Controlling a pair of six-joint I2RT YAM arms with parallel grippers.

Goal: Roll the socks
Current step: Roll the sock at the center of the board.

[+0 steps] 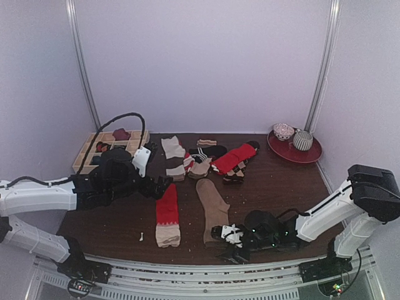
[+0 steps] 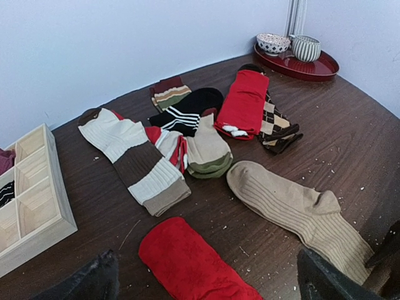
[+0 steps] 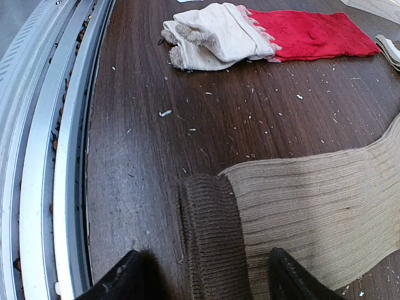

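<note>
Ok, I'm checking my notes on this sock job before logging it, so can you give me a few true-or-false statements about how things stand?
1. The red sock and tan sock lie side by side, apart. True.
2. The tan sock is rolled up. False: it lies stretched out flat.
3. The right hand is open at the tan sock's near end. True.
4. The left hand is shut on the red sock. False: it is open at that sock's far end.
</note>
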